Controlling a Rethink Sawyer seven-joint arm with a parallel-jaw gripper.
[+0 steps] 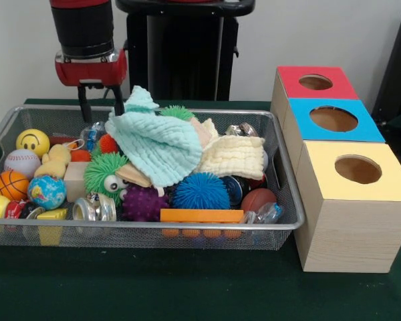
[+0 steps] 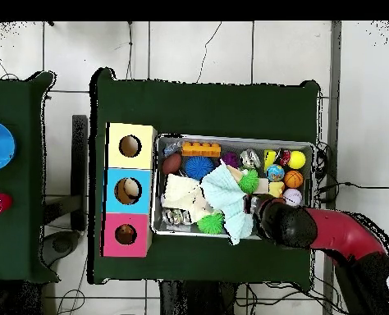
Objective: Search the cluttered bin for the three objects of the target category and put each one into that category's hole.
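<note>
The bin (image 1: 281,224) of wire mesh sits on the green bench (image 1: 154,287), crammed with toys and cloths. A mint green cloth (image 1: 157,144) lies heaped over the middle of the pile, with a cream cloth (image 1: 234,156) touching it on the right. Near the front rim lie an orange brick (image 1: 200,215), a blue spiky ball (image 1: 200,190) and a purple spiky ball (image 1: 144,202). A green spiky ball with eyes (image 1: 105,175) sits left of the middle. At the left end are a yellow smiley ball (image 1: 32,141), a baseball (image 1: 21,162), a small basketball (image 1: 10,184) and a globe ball (image 1: 47,192).

The hand (image 1: 101,100) hangs over the far left part of the bin, just beside the raised peak of the mint green cloth. Its two dark fingers (image 1: 85,101) stand apart and point down, with nothing seen between them.

Right of the bin stand three wooden boxes in a row, touching each other, each with a round hole on top: a yellow box (image 1: 354,170) nearest, a blue box (image 1: 334,120) in the middle and a red box (image 1: 314,81) farthest.
</note>
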